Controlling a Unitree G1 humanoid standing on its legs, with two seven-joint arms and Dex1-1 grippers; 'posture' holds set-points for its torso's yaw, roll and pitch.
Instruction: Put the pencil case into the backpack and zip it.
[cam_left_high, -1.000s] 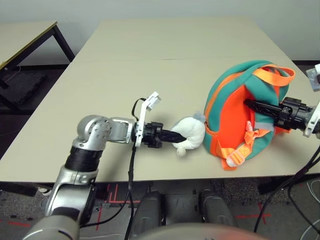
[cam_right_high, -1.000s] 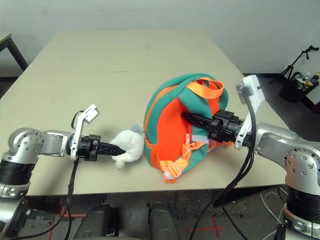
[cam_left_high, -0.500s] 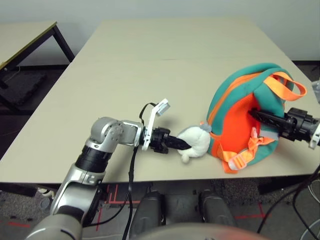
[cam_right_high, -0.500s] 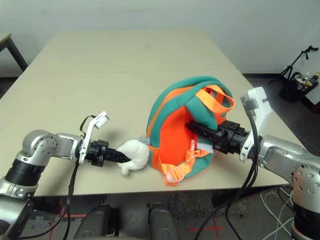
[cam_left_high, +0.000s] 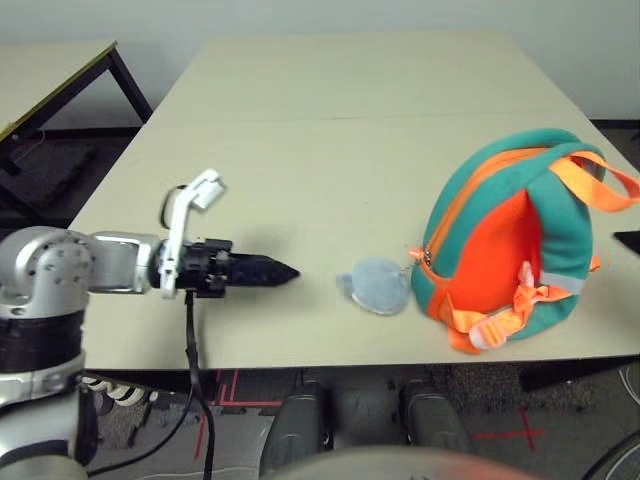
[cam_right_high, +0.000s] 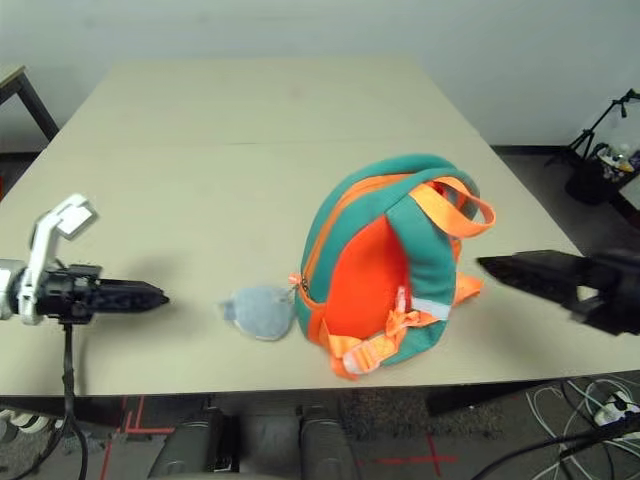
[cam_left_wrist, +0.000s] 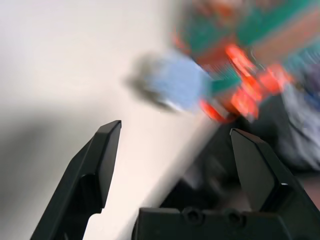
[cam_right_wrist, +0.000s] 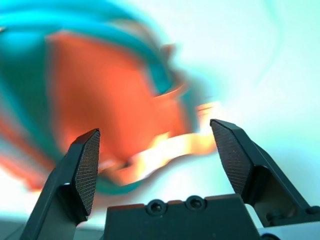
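Both claws have let go and drawn back, left claw (cam_left_high: 285, 272) and right claw (cam_right_high: 490, 265) each spread and empty, leaving the backpack (cam_left_high: 500, 250) upright at centre-right with its zipper apparently closed, suggesting completion.

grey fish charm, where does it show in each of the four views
Left eye view: the grey fish charm lies on the table just left of the backpack.
Right eye view: same spot.
Left wrist view: a blurred grey shape beyond the open fingers.
Right wrist view: not in it.
Shared landmark: the backpack.
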